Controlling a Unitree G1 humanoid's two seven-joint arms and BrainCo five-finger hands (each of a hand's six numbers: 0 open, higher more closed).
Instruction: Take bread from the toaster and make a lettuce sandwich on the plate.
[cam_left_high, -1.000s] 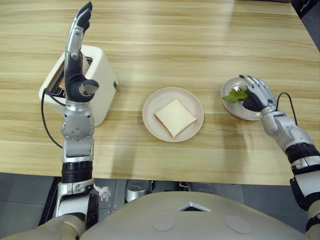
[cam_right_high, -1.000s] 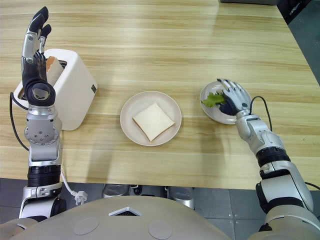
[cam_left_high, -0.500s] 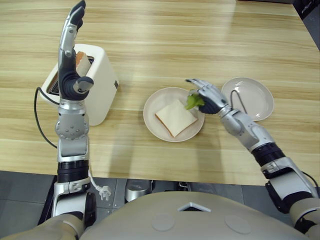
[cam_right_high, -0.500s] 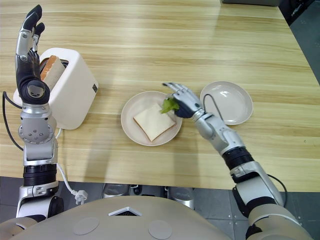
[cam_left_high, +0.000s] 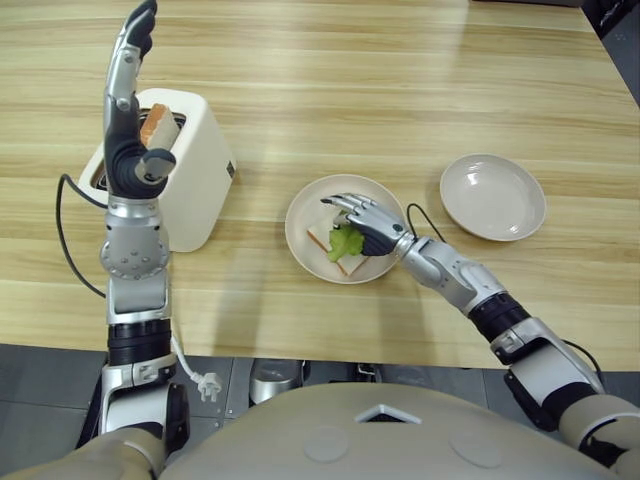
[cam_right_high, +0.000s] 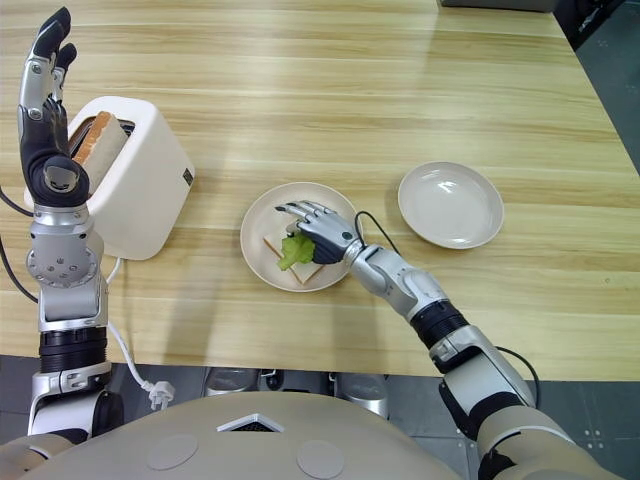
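Over the plate: lettuce held right on the bottom slice, second slice waiting in the toaster

From my end, the right hand (cam_left_high: 368, 222) sits low over the plate (cam_left_high: 300, 212), fingers nearly straight, holding the lettuce (cam_left_high: 345, 243). The leaf touches the bread slice (cam_left_high: 320, 236) lying flat there, so I reckon letting go is all that's needed. What the next bit hangs on is the toast (cam_left_high: 155, 122). It stands upright in the toaster (cam_left_high: 200, 165) slot, long edge running along the slot, and it's just right of and below my left hand (cam_left_high: 122, 110). That hand is raised with its fingers straight and apart, holding nothing, and it's far nearer than the right one. Nothing blocks the drop to the slot, though the toaster wall is close. An empty dish (cam_left_high: 493, 196) sits well off to the right on the desk (cam_left_high: 400, 80), out of the way.
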